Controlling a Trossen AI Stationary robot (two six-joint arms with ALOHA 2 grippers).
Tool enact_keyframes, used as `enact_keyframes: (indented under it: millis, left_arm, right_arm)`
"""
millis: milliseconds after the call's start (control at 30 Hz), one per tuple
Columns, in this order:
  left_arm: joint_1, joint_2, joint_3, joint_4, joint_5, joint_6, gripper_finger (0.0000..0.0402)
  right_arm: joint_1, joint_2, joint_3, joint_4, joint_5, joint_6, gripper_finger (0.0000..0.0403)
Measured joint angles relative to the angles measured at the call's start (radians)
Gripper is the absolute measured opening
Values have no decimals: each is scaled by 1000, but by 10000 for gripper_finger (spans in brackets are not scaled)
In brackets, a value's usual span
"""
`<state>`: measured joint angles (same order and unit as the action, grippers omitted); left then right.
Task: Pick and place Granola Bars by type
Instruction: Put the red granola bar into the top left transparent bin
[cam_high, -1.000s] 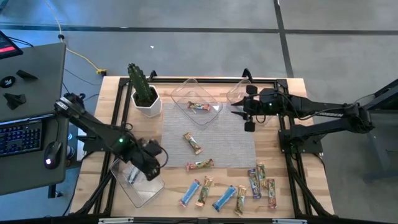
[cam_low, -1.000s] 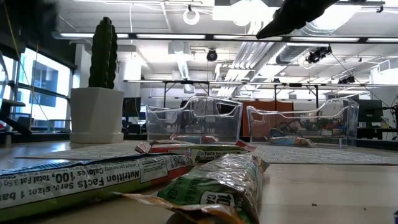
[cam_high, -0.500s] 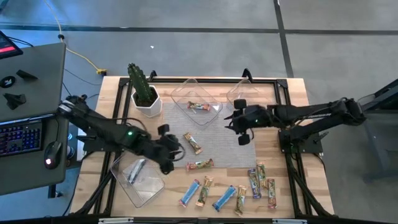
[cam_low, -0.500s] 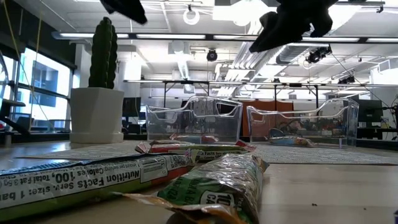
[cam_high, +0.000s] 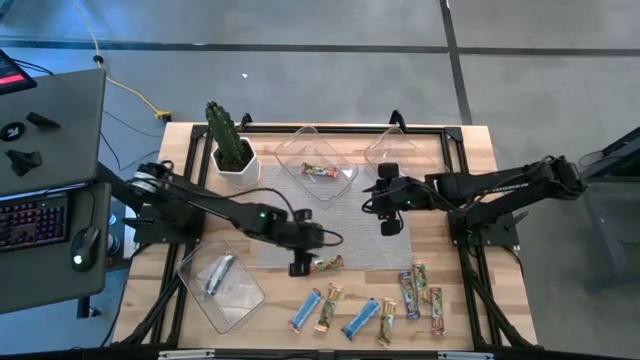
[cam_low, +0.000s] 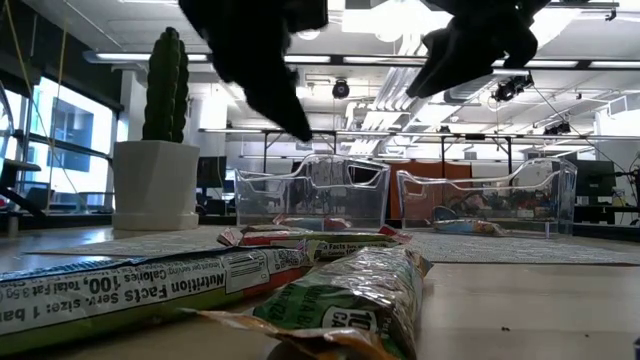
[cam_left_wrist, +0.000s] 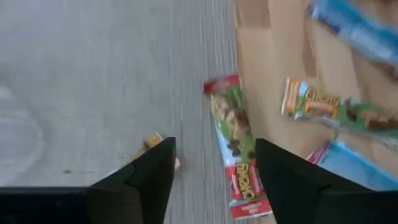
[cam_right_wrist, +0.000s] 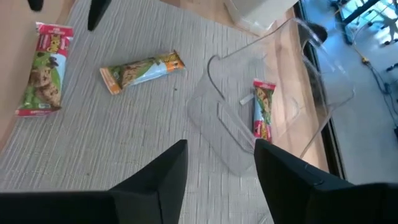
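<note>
Fig. legend, sorting granola bars by type. Left gripper (cam_high: 298, 266) hangs over the grey mat (cam_high: 370, 240) near bench centre, w/ the red-green bar (cam_high: 322, 264) just beside it at 3 o'clock in the high view. In the left wrist view the same bar (cam_left_wrist: 235, 146) shows ahead of the jaws, partly in the gap between them, long axis running roughly along the fingers' reach, i.e. crosswise to the closing direction; this looks a favourable line for a pinch across its short width. Jaws wide, holding nothing, touching nothing visible. A second orange-green bar (cam_high: 311, 229) lies at 12 o'clock from the gripper, mostly hidden under the arm.

Right gripper (cam_high: 391, 210) hovers over the mat's 2 o'clock area, jaws wide and empty. Left arm is clearly the nearer to the red-green bar; right arm is well apart from it.

Clear tray (cam_high: 318, 160) at 12 o'clock holds one red-green bar (cam_high: 320, 171), prob. the matching type. Second tray (cam_high: 388, 148) sits beside it at 1 o'clock; third tray (cam_high: 222, 290) at 8 o'clock holds a silver bar (cam_high: 214, 277). Unsorted bars (cam_high: 372, 305) lie in a row along the 5 o'clock edge. Cactus pot (cam_high: 233, 155) at 11 o'clock.
</note>
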<state>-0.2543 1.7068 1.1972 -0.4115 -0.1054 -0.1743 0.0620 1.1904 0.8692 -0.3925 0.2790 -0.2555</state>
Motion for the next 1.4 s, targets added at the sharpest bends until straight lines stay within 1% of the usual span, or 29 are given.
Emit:
enact_keyframes:
  millis: [100, 233, 333, 400, 567, 800, 900, 1100, 1200, 1300, 1400]
  left_arm:
    - [-1, 65, 0, 4, 44, -18, 227]
    - [-2, 147, -1, 21, 122, -83, 229]
    - [-2, 190, -1, 48, 155, -94, 229]
    - [-2, 201, -2, 43, 155, -96, 230]
    - [-2, 214, -1, 35, 124, -118, 230]
    - [-10, 225, 1, 39, 113, -119, 228]
    - [-10, 224, 1, 41, 99, -118, 214]
    - [-7, 221, 0, 33, 90, -118, 158]
    - [-7, 220, 4, 25, 91, -118, 138]
    - [-8, 221, 46, -31, 93, -110, 130]
    - [-1, 221, 119, -120, 40, -61, 129]
  right_arm:
    - [0, 0, 0, -10, 0, 29, 165]
    - [0, 0, 0, -31, -9, 48, 161]
    - [0, 0, 0, -34, -33, 50, 162]
    - [0, 0, 0, -37, -52, 50, 164]
    - [0, 0, 0, -38, -59, 73, 163]
    - [0, 0, 0, -57, -71, 73, 156]
    - [0, 0, 0, -65, -96, 73, 157]
    - [0, 0, 0, -68, -104, 73, 154]
    - [0, 0, 0, -74, -104, 73, 150]
    - [0, 0, 0, -79, -104, 73, 150]
    - [0, 0, 0, -85, -104, 73, 153]
